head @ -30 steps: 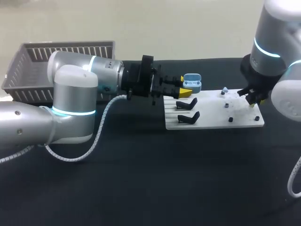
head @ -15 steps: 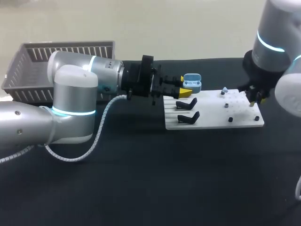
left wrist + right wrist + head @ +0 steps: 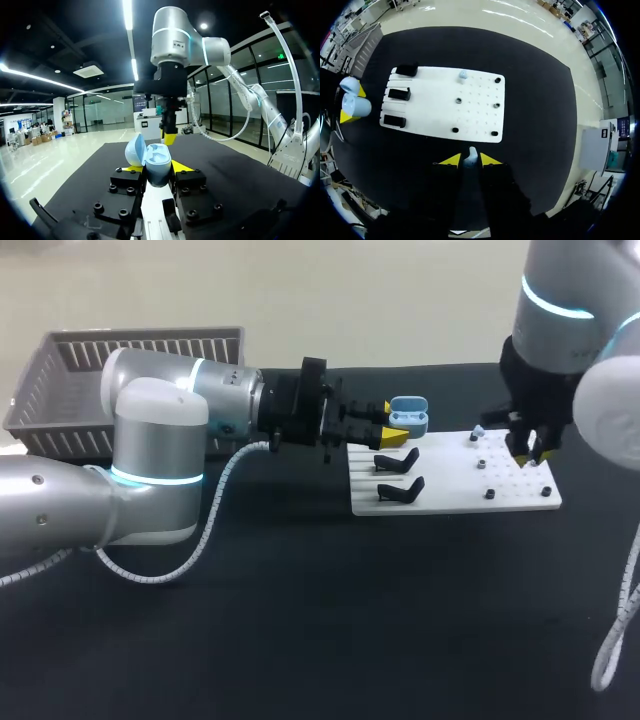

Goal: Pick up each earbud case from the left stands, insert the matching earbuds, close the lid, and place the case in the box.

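A light blue earbud case [image 3: 409,416] with its lid up sits between the yellow tips of my left gripper [image 3: 394,430], which is shut on it beside the white board [image 3: 520,499]. In the left wrist view the case [image 3: 157,161] stands open ahead of the fingers, with my right arm's gripper [image 3: 169,136] hanging beyond it. My right gripper [image 3: 530,448] hovers over the board's right part. It is shut on a small pale earbud [image 3: 471,152]. A second earbud [image 3: 478,430] rests on the board's far edge, and it also shows as earbud [image 3: 463,75] in the right wrist view.
Black stands [image 3: 396,461] [image 3: 401,489] rise from the board's left part, and small black pegs [image 3: 490,494] dot its right part. A grey slatted basket [image 3: 70,390] stands at the table's back left. The board lies on a black tabletop [image 3: 330,620].
My right arm has shifted left over the board with the earbud between its fingers, toward the case. The left arm and the case have stayed still.
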`<state>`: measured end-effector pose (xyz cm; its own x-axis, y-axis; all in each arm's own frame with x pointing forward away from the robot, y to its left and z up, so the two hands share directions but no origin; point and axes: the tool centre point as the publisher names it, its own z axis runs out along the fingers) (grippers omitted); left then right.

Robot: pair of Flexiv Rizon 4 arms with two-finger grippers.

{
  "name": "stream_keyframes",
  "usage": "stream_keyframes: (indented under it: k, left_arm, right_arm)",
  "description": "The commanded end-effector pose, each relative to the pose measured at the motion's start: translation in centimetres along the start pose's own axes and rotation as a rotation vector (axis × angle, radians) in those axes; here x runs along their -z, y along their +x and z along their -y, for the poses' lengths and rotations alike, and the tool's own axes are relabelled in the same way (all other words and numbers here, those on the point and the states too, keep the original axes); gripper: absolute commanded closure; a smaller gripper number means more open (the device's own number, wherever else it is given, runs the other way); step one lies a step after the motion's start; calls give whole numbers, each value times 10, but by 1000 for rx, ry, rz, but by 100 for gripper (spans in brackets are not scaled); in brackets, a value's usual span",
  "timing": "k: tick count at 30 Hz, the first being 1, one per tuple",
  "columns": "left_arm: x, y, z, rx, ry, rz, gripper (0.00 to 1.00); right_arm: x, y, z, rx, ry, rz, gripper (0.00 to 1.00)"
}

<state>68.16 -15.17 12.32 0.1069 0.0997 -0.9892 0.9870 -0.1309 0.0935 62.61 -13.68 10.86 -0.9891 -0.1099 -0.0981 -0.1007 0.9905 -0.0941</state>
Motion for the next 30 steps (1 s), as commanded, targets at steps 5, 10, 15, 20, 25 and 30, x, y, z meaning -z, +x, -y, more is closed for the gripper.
stream_keyframes:
  k: [5, 10, 15, 20, 25, 30]
  left_arm:
    - [0, 1, 1, -3, -4, 3, 100]
    - [0, 1, 1, -3, -4, 3, 100]
    - [0, 1, 1, -3, -4, 3, 100]
    - [0, 1, 1, -3, -4, 3, 100]
    - [0, 1, 1, -3, -4, 3, 100]
    - [0, 1, 1, -3, -4, 3, 100]
  right_arm:
    - [26, 14, -39, -2, -27, -16, 100]
    - [26, 14, -39, -2, -27, -16, 100]
    - [26, 14, -39, -2, -27, -16, 100]
    - [26, 14, -39, -2, -27, -16, 100]
    - [34, 14, -48, -38, -44, 3, 100]
    - [46, 17, -64, -136, -36, 23, 100]
